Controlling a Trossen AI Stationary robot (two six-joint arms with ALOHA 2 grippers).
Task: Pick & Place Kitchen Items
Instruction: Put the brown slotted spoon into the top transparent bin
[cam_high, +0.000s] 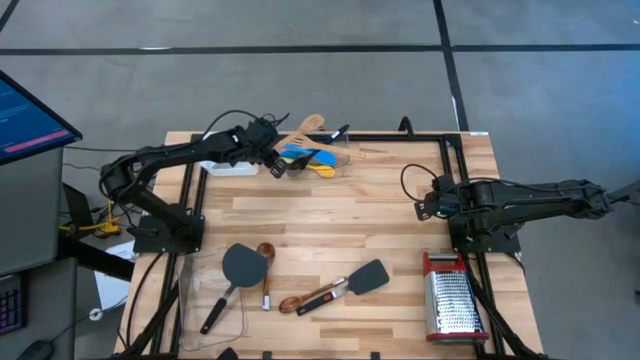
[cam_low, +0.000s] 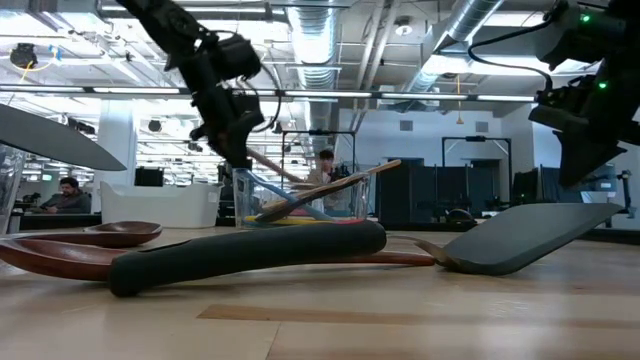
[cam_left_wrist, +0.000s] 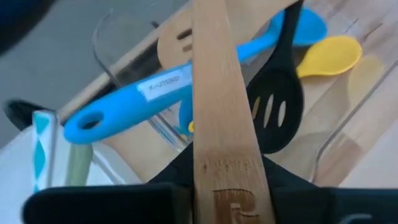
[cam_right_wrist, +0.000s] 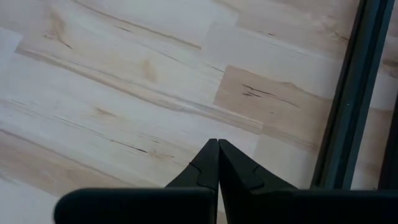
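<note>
The wooden surface (cam_high: 340, 220) carries everything. At its near right corner stands the steel box grater (cam_high: 452, 300) with red trim, no part of my work. At the far edge, left of the middle, sits the clear tub (cam_high: 318, 158), and beside it toward the far left corner lies a white tray (cam_high: 228, 168).

My left tool (cam_high: 274, 162) hangs over the tub's left end, gripping a wooden spatula (cam_left_wrist: 224, 124) by its flat handle; the fingers (cam_left_wrist: 124, 202) press on either side of it. A mark is burned into the wood near my grip, but I cannot read it. In the tub below lie a blue silicone spoon (cam_left_wrist: 149, 93) with a white label whose letters are blurred but partly readable, a black slotted spoon (cam_left_wrist: 277, 106), a yellow spoon (cam_left_wrist: 329, 56) and a slotted wooden piece (cam_left_wrist: 177, 43).

My right tool (cam_right_wrist: 217, 163) waits closed and empty above bare wood near the right edge.

Along the near edge lie a dark grey spatula (cam_high: 232, 275), a wooden spoon (cam_high: 266, 272), a second grey spatula (cam_high: 355, 282) and another wooden spoon (cam_high: 292, 303).
</note>
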